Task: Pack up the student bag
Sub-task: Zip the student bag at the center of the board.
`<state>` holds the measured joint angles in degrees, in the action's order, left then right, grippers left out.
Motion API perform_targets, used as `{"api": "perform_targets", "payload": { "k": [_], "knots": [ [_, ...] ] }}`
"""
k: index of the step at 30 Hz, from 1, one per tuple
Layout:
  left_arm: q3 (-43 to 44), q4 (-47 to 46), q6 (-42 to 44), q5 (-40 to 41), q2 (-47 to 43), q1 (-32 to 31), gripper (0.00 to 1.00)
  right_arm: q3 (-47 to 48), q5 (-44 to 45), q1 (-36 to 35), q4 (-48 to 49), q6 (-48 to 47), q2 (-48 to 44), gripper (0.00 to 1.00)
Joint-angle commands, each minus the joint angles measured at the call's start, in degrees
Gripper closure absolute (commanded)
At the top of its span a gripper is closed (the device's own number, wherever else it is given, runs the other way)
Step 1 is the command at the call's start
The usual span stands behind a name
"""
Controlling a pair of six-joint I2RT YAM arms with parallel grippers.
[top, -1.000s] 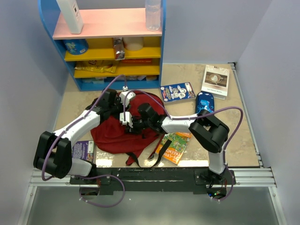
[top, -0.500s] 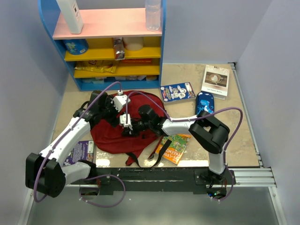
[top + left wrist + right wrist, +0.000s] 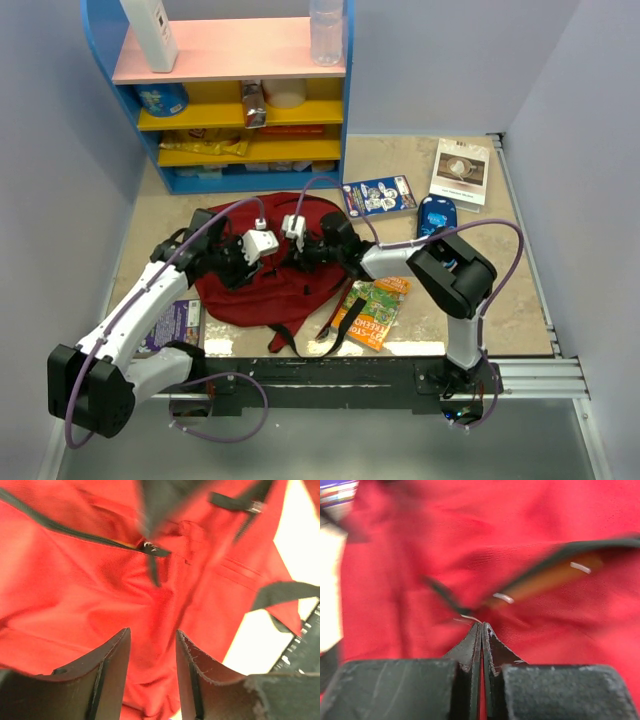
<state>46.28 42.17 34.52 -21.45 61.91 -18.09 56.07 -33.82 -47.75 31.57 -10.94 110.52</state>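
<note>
Student bag: you have the student bag (image 3: pixel 258 300) lying flat in the middle of the table (image 3: pixel 500 290), rounded top toward the far side, black straps trailing off its near edge.
Left gripper: your left gripper (image 3: pixel 152 636) is spread, with a clear gap between the fingers and only red fabric showing past them; nothing sits in the gap.
Left gripper place: it hangs over the left half of the bag, just short of a black zipper line and its pull (image 3: pixel 150 549).
Right gripper: your right gripper (image 3: pixel 481 628) has its fingers pressed together with no gap. You cannot tell from the blurred wrist view whether anything thin is caught at the tips.
Right gripper place: it is over the far right part of the bag, tips just beside a black-edged opening (image 3: pixel 555 575) that shows orange inside.
Around the bag: a colourful book (image 3: pixel 372 314) touches its near right edge, and a purple book (image 3: pixel 178 322) lies at its near left.
Far right: a blue pencil case (image 3: pixel 436 214), a blue book (image 3: pixel 379 196) and a pale booklet (image 3: pixel 460 172) lie apart from the bag.
Far left: a blue shelf unit (image 3: pixel 230 100) stands against the wall.
</note>
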Motion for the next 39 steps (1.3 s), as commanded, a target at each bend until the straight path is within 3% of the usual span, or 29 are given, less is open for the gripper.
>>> {"api": "perform_targets", "payload": {
  "k": [1, 9, 13, 18, 21, 25, 32, 39],
  "knots": [
    [0.65, 4.49, 3.18, -5.18, -1.44, -0.19, 0.55, 0.09, 5.26, 2.74, 4.55, 6.89, -0.57, 0.99],
    [0.47, 0.03, 9.42, -2.37, -3.64, -0.19, 0.56, -1.14, 4.64, 4.42, 3.76, 10.49, -3.29, 0.88],
    [-0.40, -7.79, 13.63, 0.18, -2.24, -0.28, 0.55, -5.69, 6.48, 4.33, 7.53, 16.29, -5.66, 0.75],
    [1.08, -12.56, 19.17, -0.24, 4.09, -0.37, 0.41, -9.31, 8.77, 3.98, 10.00, 20.43, -9.18, 0.62],
    [2.58, -9.22, 20.76, -5.07, 5.76, -0.37, 0.27, -10.19, 9.74, 3.89, 9.39, 20.43, -11.90, 0.61],
    [4.43, -3.43, 23.13, -10.27, 7.08, -0.37, 0.22, -10.55, 9.65, 3.89, 9.65, 20.08, -12.61, 0.61],
    [7.60, 3.18, 25.42, -16.43, 9.19, -1.16, 0.25, -10.90, 8.95, 3.54, 10.61, 20.25, -11.38, 0.62],
    [6.28, 4.06, 26.12, -14.50, 12.17, -3.53, 0.40, -11.25, 8.77, 3.36, 10.70, 20.08, -11.38, 0.64]
  ]
}}
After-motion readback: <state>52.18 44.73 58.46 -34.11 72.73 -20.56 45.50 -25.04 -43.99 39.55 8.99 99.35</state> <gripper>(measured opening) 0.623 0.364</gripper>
